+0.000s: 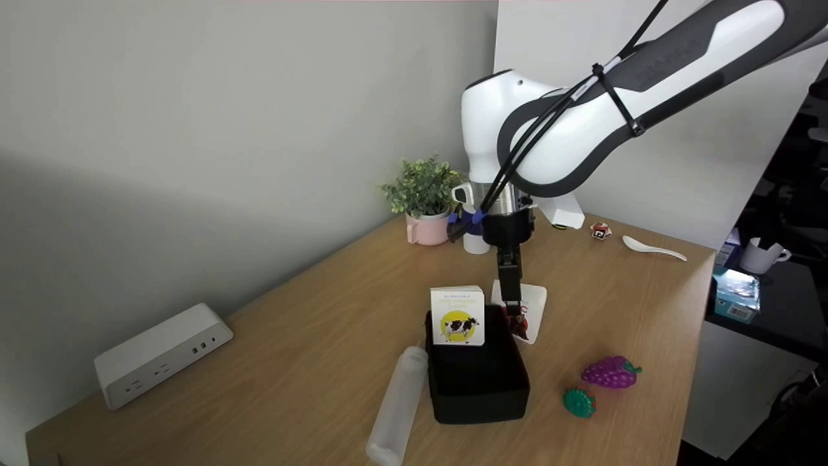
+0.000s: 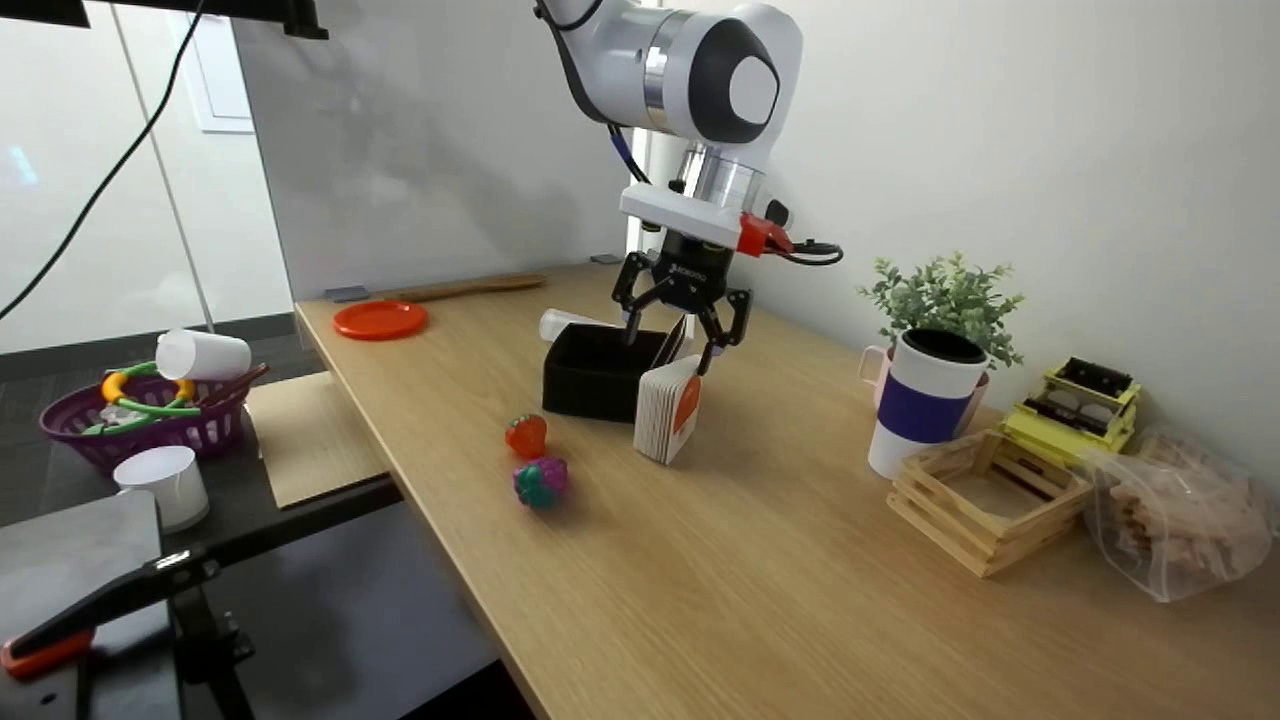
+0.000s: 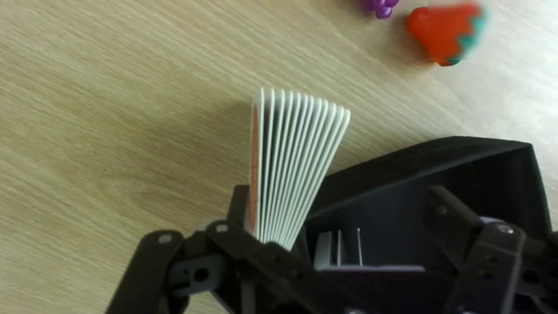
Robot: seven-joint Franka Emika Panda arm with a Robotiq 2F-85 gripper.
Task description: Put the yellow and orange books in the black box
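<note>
Tabletop (image 1: 291, 362) bears the black box (image 1: 480, 404) holding the yellow book (image 1: 458, 316).

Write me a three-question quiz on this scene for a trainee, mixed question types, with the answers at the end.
1. True or false: the claw is open.
2. Where does the orange book stand relative to the black box? A) Inside it. B) Beside it. C) Underneath it.
3. Short answer: which animal is pictured on the cover of the yellow book in the black box?

Key: 1. True. 2. B. 3. A cow.
</note>
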